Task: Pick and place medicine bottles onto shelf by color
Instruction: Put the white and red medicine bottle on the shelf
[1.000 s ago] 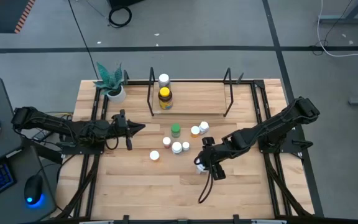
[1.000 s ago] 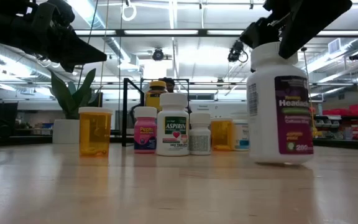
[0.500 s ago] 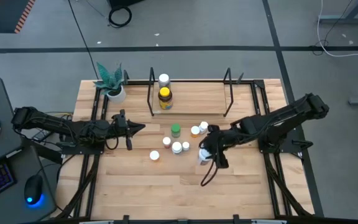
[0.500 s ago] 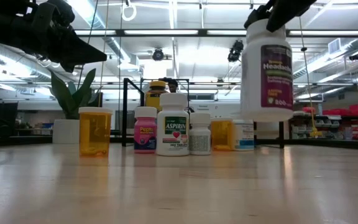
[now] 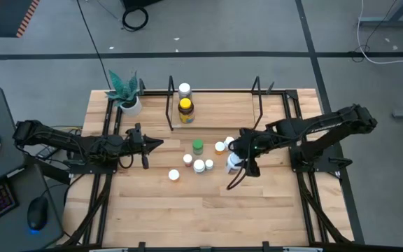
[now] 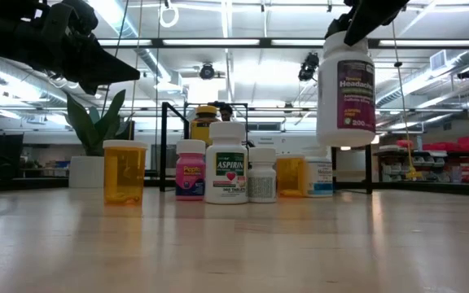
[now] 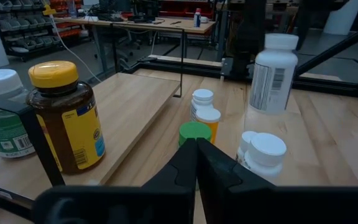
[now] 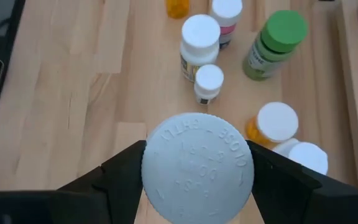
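Right end effector (image 5: 237, 158) grips our white bottle (image 6: 346, 89) by its cap, lifted clear of the counter (image 5: 187, 210) so it passes above the others. Left end effector (image 5: 154, 145) waits shut near the left edge.

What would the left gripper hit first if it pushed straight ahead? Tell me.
Likely the green-capped bottle: the shut left gripper points right at it, just ahead of the fingertips. Depth is hard to judge, but nothing shows between them.

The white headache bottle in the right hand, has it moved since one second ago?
Yes. The white headache bottle was on the table; now the right hand holds it raised, nearer the shelf.
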